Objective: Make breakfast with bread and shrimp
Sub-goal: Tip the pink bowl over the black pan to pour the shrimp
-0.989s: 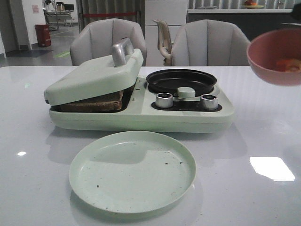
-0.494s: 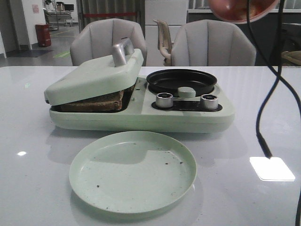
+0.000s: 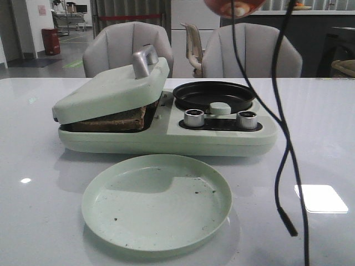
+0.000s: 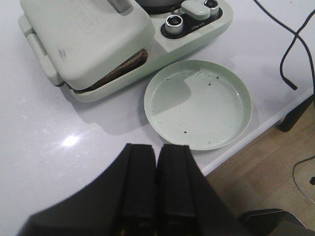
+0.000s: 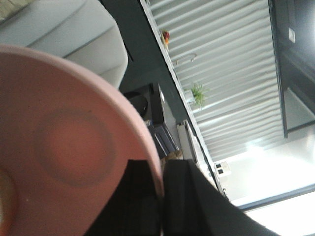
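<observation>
The right end effector (image 5: 160, 206) pinches the rim of a round pink plastic bowl (image 5: 64, 147), one finger on each side of the wall. In the front view this bowl (image 3: 232, 6) hangs tilted high above the black round pan (image 3: 213, 94), with the orange-and-white shrimp (image 3: 236, 8) inside. The left end effector (image 4: 156, 187) is closed and empty above the white bench (image 4: 59, 142). The brown-crusted bread (image 3: 111, 119) lies under the pale green lid (image 3: 111, 88). A round pale green plate (image 3: 156, 201) sits in front of the appliance.

The bread (image 3: 111, 119) was mostly hidden under the appliance lid (image 3: 111, 91). The pink bowl (image 3: 233, 6) was cut off by the frame's top edge.
</observation>
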`<control>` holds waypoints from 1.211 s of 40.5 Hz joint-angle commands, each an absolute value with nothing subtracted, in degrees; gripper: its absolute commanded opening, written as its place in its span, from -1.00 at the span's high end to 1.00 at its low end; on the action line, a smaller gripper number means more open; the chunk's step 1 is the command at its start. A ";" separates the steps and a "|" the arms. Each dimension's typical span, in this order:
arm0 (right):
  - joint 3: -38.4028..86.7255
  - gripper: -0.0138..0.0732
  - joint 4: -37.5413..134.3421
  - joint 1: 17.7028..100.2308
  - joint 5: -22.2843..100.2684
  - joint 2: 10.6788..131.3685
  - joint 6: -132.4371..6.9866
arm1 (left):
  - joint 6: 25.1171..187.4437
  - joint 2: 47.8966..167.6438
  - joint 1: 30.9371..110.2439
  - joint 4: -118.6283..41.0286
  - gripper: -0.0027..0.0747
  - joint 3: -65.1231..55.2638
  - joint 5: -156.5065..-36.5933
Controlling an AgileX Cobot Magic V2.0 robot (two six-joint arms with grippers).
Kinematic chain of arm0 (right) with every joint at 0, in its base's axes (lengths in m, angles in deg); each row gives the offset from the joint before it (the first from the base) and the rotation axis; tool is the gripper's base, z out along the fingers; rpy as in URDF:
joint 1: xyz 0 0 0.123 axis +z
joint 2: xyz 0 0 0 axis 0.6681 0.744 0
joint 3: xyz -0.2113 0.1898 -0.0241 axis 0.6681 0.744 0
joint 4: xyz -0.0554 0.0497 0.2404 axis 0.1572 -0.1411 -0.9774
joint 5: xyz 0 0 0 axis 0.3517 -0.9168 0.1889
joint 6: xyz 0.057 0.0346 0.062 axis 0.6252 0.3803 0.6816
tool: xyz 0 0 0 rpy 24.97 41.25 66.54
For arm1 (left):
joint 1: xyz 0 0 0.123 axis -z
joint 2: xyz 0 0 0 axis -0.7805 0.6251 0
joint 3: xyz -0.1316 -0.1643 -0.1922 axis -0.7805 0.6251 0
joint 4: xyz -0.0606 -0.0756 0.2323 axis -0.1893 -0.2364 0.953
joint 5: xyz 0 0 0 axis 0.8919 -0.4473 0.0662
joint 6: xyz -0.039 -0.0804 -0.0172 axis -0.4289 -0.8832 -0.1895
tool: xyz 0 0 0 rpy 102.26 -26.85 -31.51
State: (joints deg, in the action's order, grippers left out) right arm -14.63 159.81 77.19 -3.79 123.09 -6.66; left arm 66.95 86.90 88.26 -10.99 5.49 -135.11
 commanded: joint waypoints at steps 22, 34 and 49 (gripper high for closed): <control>-23.98 0.58 166.54 77.70 -10.15 126.38 -6.10 | 66.83 86.81 88.64 -9.76 0.67 3.94 -130.94; -23.98 0.58 159.66 77.56 -20.81 124.97 -6.10 | 66.83 86.81 88.64 -9.66 0.67 3.94 -129.54; -23.36 0.58 102.06 59.68 -23.77 111.47 -23.54 | 66.83 86.81 88.64 -9.43 0.67 3.94 -126.92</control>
State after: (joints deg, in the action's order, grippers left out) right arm -21.94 112.56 65.71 -18.64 117.14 -17.70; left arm 67.05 86.90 88.26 -9.72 5.49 -132.04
